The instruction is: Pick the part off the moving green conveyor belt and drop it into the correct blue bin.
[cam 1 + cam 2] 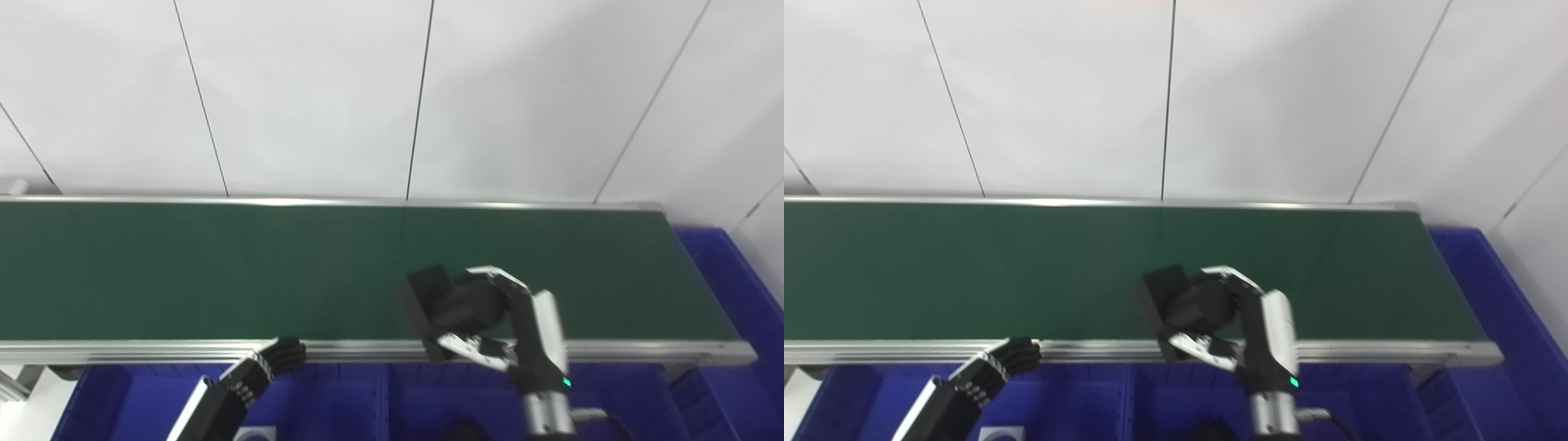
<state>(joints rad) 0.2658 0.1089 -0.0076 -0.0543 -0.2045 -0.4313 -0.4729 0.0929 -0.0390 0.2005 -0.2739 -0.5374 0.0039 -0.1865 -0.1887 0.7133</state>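
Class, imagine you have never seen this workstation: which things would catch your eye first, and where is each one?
First, the long green conveyor belt running across the whole middle, under a white panelled wall. Next, the right hand over the belt's near edge, right of centre, closed around a black block-shaped part. Then the blue bins along the bottom, with the left hand curled by the belt's metal rail.

Matt green belt [245,269] (brushed metal rails [153,349]); glossy blue plastic bins [735,269].
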